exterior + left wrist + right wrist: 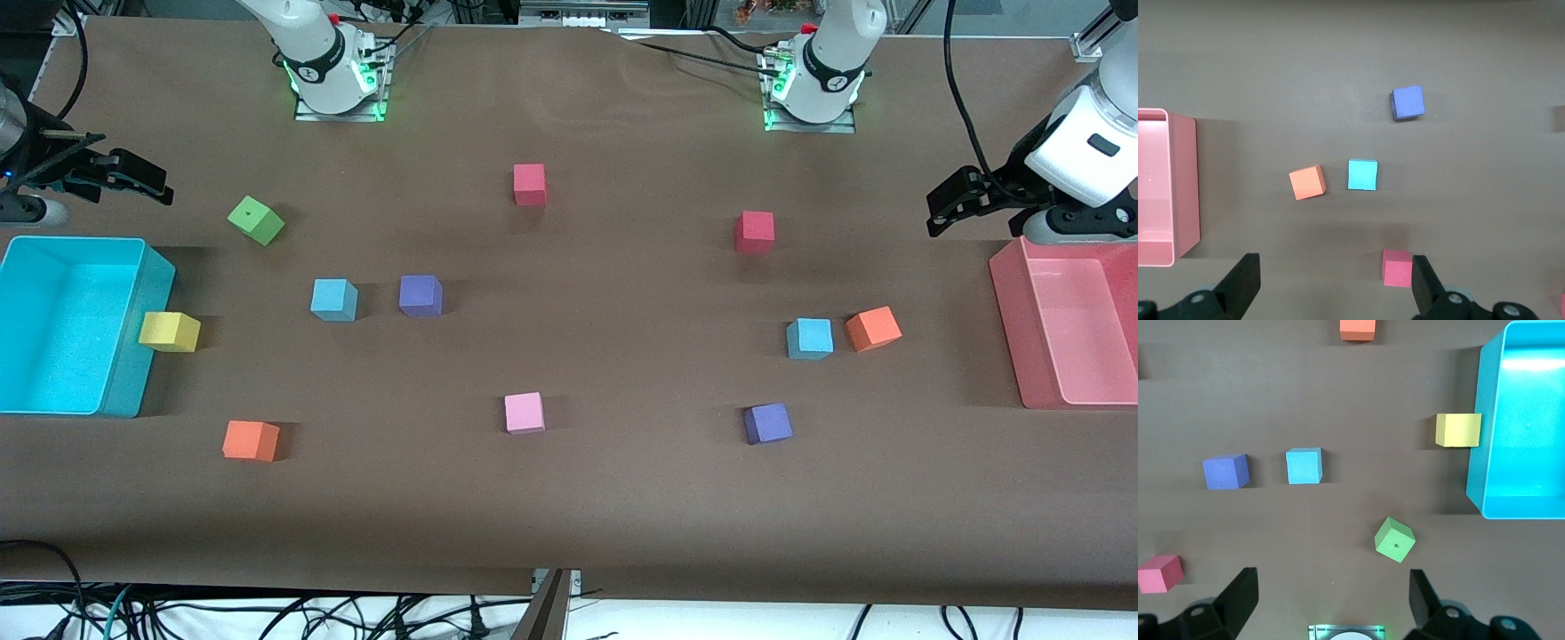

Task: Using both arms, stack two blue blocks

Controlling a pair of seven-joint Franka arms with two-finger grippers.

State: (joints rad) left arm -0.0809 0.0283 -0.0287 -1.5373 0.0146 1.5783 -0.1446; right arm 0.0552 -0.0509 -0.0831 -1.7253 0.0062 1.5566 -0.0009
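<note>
— Where are the two blue blocks?

— Both sit on the brown table (569, 524), well apart. One blue block (333, 300) lies toward my right arm's end, just beside a purple cube (420, 295) and not touching it. The other blue block (810, 339) lies toward my left arm's end, just beside an orange cube (873, 328), with a second purple cube (768, 423) nearer to the front camera. Neither is stacked; each rests flat on the table.

— And your hands?

— My left gripper (944, 209) hangs in the air over the table just above the pink bin (1009, 311), fingers spread wide, holding nothing. In its wrist view I see those fingers (1245, 283) apart, and below them the blue block, the orange cube and a red cube (1397, 268). My right gripper (142, 182) hangs over the table above the cyan bin (147, 356), fingers likewise spread and empty.

— What else is around?

— A yellow cube (169, 332) touches the cyan bin's wall. A green cube (256, 220) sits tilted, farther from the front camera than the first blue block. Another red cube (530, 184) lies near the middle, a pink cube (524, 412) nearer to the front camera, and a second orange cube (250, 440) toward my right arm's end.
</note>
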